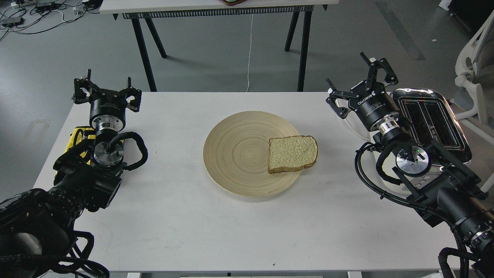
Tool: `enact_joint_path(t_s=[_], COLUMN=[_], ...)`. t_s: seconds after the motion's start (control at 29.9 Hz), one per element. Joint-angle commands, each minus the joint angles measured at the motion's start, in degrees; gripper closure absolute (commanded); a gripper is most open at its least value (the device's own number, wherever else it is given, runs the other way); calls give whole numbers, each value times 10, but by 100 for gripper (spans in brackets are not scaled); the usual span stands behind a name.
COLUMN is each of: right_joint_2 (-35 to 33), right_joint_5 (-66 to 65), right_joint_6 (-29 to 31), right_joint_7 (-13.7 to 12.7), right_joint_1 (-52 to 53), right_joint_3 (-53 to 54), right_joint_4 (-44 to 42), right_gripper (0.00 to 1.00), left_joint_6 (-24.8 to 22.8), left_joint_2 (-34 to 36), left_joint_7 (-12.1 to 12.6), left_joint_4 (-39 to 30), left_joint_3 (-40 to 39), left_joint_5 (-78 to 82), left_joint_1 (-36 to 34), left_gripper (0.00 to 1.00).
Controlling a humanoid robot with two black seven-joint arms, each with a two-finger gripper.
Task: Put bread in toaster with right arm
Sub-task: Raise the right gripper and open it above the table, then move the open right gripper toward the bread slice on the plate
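Observation:
A slice of pale bread [293,153] with a brown crust lies flat on the right side of a round wooden plate [235,154] in the middle of the white table. The toaster [432,119] with a chrome top and two empty slots stands at the table's right edge, partly hidden by my right arm. My right gripper [357,83], marked ROBOTIQ, is open and empty, raised just left of the toaster and up and to the right of the bread. My left gripper [106,90] is open and empty at the table's far left corner.
A yellow item [79,139] lies under my left arm at the left edge. A white cord [353,125] runs beside the toaster. Behind the white table [193,224] stands another table with black legs [144,46]. A white chair [472,81] is at the far right.

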Motion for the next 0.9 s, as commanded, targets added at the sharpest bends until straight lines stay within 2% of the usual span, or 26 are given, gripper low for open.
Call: enact_joint_path(t_s=[0.0,0.13,0.33,0.57,0.87], right_joint_2=[-6,-7,-8,-41,-47], right_joint_5=[-11,-52,-142,-264,-327], right_joint_6=[0,0,-109,-210,-332], right_joint_7=[-1,-2,-3,-3,-6], right_joint_1=[7,50,109,114,119], right_joint_3=[-4,-27,-102,-174,-317], right_joint_4=[-2,-14,-2,5,5], right_gripper=[1,1,1,1,1], left_joint_6=[0,0,0,0,0], left_joint_2=[0,0,0,-1,-1], left_joint_7=[0,0,0,0,0], left_joint_4=[0,0,0,0,0], left_joint_3=[0,0,0,0,0], left_joint_5=[0,0,0,0,0], left_joint_1=[0,0,0,0,0], left_gripper=[0,0,0,0,0])
